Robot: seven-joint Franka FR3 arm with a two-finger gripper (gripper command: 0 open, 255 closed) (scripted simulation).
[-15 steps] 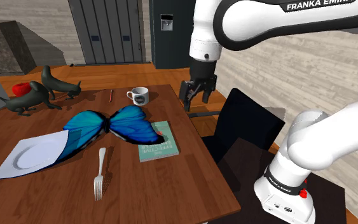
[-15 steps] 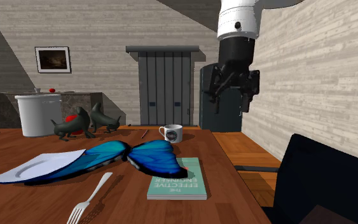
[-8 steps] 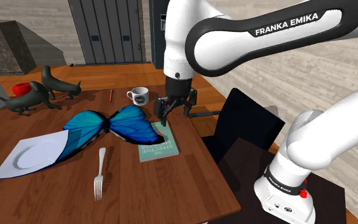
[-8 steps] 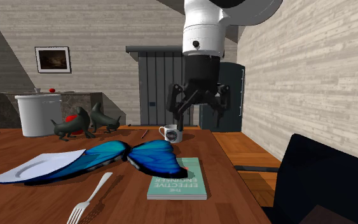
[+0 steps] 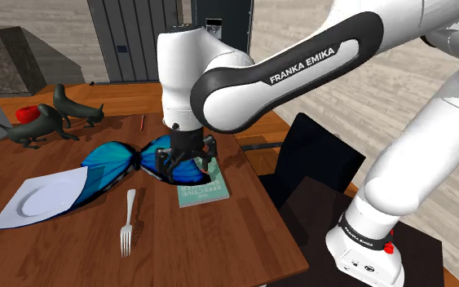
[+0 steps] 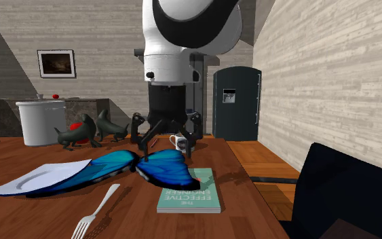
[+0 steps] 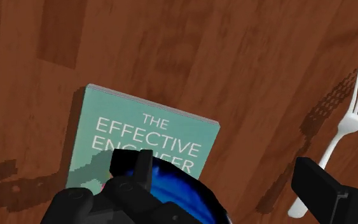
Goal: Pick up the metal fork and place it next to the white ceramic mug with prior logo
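Dark wooden table (image 5: 244, 236): the fork (image 5: 127, 222) lies flat near the white plate (image 5: 32, 200), untouched. The pincer (image 5: 185, 167), fingers apart and empty, hangs over the blue butterfly (image 5: 113, 159) and teal book (image 5: 205, 192); descending here risks snagging a wing or shoving the book

The mug (image 6: 178, 141) is half hidden behind the gripper (image 6: 165, 149) — its logo cannot be read — and the fork (image 6: 101, 204) is cut off at its tips

It was a home's dining area: a wooden table (image 6: 142, 216), a framed picture (image 6: 55, 63) on the far wall, a dark fridge (image 6: 237, 102).
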